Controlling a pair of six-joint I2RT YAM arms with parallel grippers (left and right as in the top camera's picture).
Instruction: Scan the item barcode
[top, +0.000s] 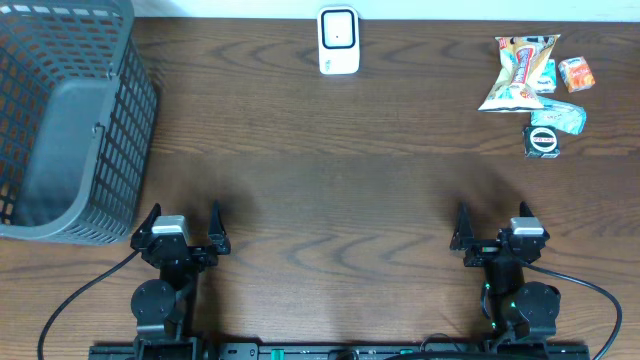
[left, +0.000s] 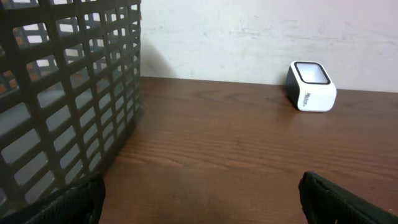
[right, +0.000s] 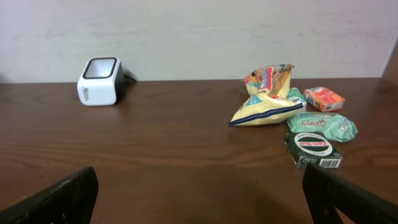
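Note:
The white barcode scanner (top: 339, 40) stands at the table's back edge, also seen in the left wrist view (left: 311, 86) and the right wrist view (right: 99, 81). The items lie in a group at the back right: a yellow snack bag (top: 515, 72) (right: 266, 99), a small orange box (top: 575, 73) (right: 324, 98), a teal packet (top: 558, 115) (right: 328, 126) and a dark green box (top: 541, 140) (right: 314, 148) with a barcode on its near side. My left gripper (top: 185, 218) (left: 199, 205) and right gripper (top: 492, 222) (right: 199, 202) rest near the front edge, both open and empty, far from the items.
A large grey mesh basket (top: 70, 130) (left: 62, 93) fills the left side, just ahead and left of my left gripper. Brown wooden tabletop (top: 330, 180) stretches between the grippers and the scanner. A pale wall runs behind the table.

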